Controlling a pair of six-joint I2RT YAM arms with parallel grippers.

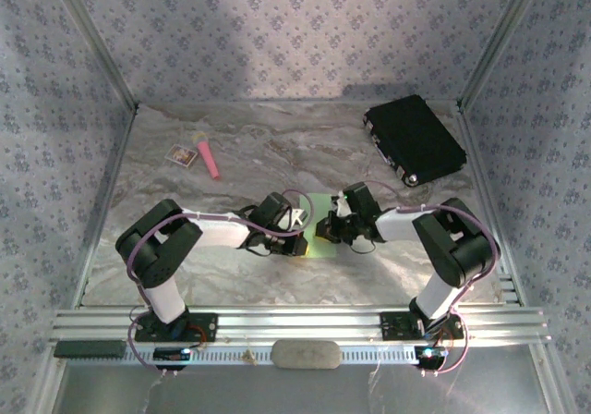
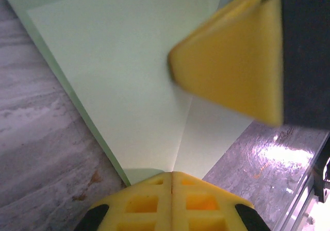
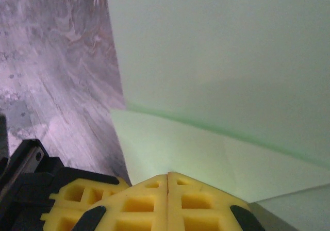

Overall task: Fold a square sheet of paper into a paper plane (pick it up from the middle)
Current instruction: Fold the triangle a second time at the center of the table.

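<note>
Lying mid-bench (image 1: 277, 146), partly creased, the square sheet of paper (image 1: 324, 245) sits beneath both arms. The left pincer (image 2: 171, 176) and the right pincer (image 3: 168, 177) each have fingers closed tip to tip, apparently pressing down on the sheet; whether either pinches it is unclear.

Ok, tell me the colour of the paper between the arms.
Pale lime green, plain; the paper shows best in the left wrist view.
</note>
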